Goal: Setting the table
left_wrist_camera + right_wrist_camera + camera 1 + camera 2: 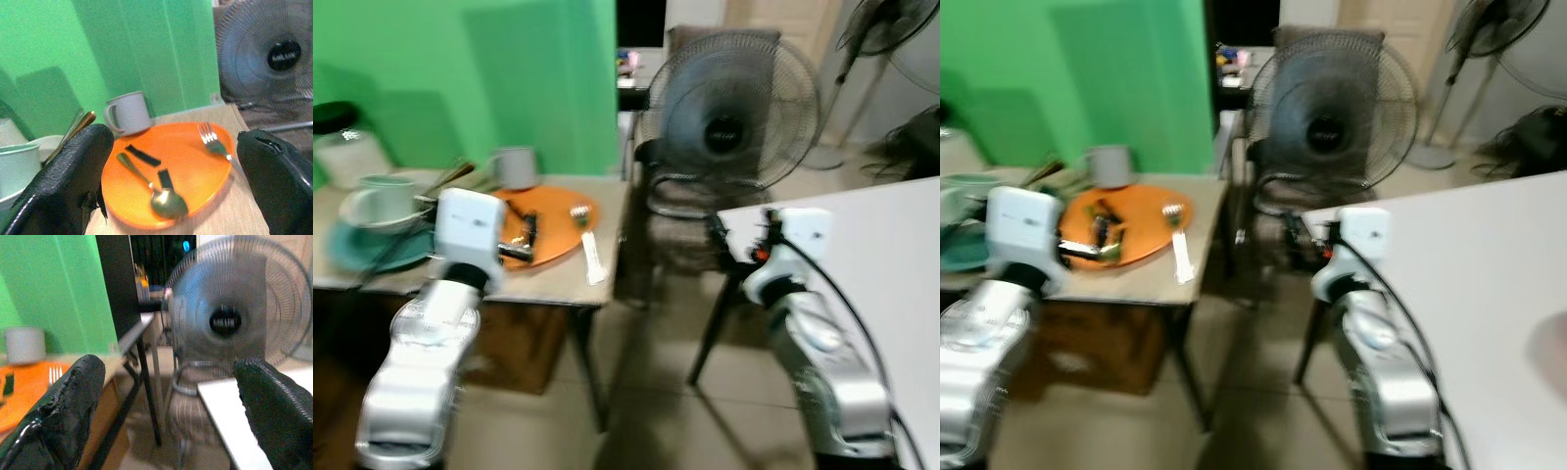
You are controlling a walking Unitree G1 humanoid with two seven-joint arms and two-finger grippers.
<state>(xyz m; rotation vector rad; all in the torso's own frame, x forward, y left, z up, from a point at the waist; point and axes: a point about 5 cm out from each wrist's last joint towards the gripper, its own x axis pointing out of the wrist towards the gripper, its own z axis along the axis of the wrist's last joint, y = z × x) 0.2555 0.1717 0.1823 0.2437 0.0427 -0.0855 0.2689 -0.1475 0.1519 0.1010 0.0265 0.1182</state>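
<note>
Orange plate (171, 166) on wooden side table (558, 284), just ahead of left gripper (171, 181), fingers spread wide, empty. On plate: spoon (156, 196), fork (212, 139). Grey mug (128, 112) beyond plate. Right gripper (168, 411) also wide open, empty, facing fan (230, 320), white table (881, 274) beside it.

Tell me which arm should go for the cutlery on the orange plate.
Left. The left gripper is open and already faces the orange plate, with the spoon and fork ahead of it. The right gripper, also open, points toward the fan, away from the plate.
</note>
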